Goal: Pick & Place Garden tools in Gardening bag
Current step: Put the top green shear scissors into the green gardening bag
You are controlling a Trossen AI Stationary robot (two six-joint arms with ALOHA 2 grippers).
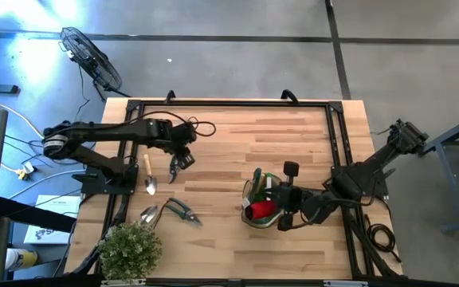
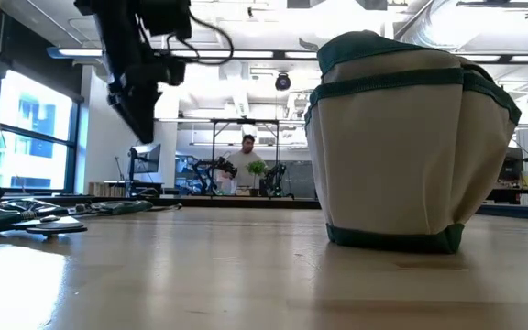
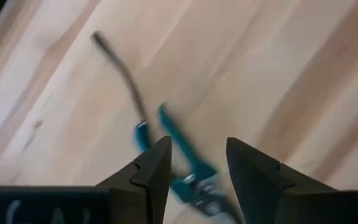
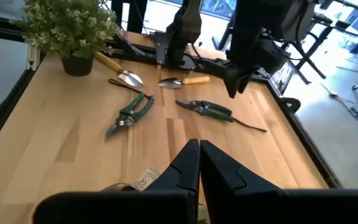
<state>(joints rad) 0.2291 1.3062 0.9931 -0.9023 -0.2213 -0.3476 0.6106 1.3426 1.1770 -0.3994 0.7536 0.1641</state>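
The gardening bag point(image 1: 251, 194) point(image 2: 401, 137) stands on its base right of the table's middle, with a red piece point(image 1: 261, 210) inside. My right gripper point(image 1: 284, 214) point(image 4: 198, 152) is shut near the bag's opening. My left gripper point(image 1: 183, 162) point(image 3: 197, 146) hangs open, pointing steeply down above green-handled pruners point(image 1: 174, 170) point(image 3: 182, 155) that lie flat on the table. A wooden-handled trowel point(image 1: 148, 175) point(image 4: 182, 81), a silver scoop point(image 1: 148, 214) point(image 4: 122, 73) and a second pair of pruners point(image 1: 180, 211) point(image 4: 132, 112) lie nearby. Whether my right gripper touches the fabric at the bag's rim point(image 4: 143, 180) I cannot tell, since its own body hides that spot.
A bushy potted plant point(image 1: 130, 249) point(image 4: 70, 28) stands at the near left corner. A black rail frame point(image 1: 229, 104) runs round the tabletop. Bare wood lies between the tools and the bag. A person point(image 2: 246, 160) stands far off in the room.
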